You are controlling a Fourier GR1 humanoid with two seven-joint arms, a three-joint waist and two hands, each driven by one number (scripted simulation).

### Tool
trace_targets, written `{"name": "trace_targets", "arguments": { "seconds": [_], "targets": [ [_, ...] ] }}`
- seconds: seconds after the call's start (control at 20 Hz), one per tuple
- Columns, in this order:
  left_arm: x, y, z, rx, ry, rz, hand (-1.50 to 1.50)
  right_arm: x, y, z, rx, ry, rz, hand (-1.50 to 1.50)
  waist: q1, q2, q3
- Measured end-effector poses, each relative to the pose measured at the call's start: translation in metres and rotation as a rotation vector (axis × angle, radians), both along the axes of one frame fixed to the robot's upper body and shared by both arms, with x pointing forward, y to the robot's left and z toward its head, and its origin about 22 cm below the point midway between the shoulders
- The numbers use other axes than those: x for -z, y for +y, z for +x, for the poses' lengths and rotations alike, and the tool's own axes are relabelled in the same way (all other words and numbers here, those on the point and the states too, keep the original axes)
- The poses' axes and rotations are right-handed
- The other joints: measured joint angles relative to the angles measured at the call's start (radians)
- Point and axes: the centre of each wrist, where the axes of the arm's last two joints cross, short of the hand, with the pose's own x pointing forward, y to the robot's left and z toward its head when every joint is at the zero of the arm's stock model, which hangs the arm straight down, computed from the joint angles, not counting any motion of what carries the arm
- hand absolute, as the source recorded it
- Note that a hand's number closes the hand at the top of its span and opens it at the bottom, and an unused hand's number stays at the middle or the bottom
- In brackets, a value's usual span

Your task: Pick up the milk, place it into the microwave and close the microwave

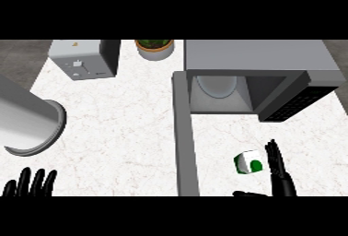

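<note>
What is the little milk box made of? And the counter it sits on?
The milk looks like a matte cardboard carton: boxy, flat white faces with green print. The counter looks like marble or similar stone, white with faint thin veins, though it could be a printed laminate.

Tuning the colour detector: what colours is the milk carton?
The milk carton is white with green patches; the head view shows it best.

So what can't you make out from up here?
Head view only.
Microwave: most of its inside hidden under its own roof.
Door: seen edge-on, face hidden.
Milk: print too small to read.
Right hand, left hand: wrists cut off by lower edge.
Grey cylinder: cut off by left edge.
</note>
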Motion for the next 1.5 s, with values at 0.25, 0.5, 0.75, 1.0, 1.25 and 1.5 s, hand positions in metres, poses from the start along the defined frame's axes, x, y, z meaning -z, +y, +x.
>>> {"name": "trace_targets", "arguments": {
  "seconds": [0.25, 0.5, 0.75, 1.0, 1.25, 1.5],
  "targets": [
    [0.004, 0.007, -0.009, 0.003, 0.0, -0.001, -1.5, 0.012, -0.001, 0.001, -0.009, 0.013, -0.012, -1.5, 0.001, 0.0, 0.0],
    [0.003, 0.011, -0.011, -0.004, -0.003, -0.001, -1.5, 0.02, -0.002, 0.005, -0.035, -0.003, 0.005, -1.5, -0.001, -0.005, -0.011],
    [0.007, 0.009, -0.008, 0.002, -0.003, -0.004, -1.5, 0.022, -0.001, 0.01, -0.071, 0.002, -0.001, -1.5, -0.006, -0.005, -0.02],
    [0.005, 0.011, -0.013, -0.003, -0.004, -0.003, -1.5, 0.02, 0.004, 0.018, -0.066, 0.004, 0.021, -1.5, -0.005, -0.004, -0.017],
    [0.002, 0.014, -0.013, 0.003, -0.005, 0.0, -1.5, 0.02, 0.013, 0.031, -0.024, -0.006, 0.027, 1.5, -0.004, -0.003, -0.015],
    [0.006, 0.008, -0.013, 0.007, -0.007, -0.002, -1.5, 0.017, 0.016, 0.049, 0.001, -0.023, -0.063, 1.5, 0.003, 0.0, -0.005]
  ]
}}
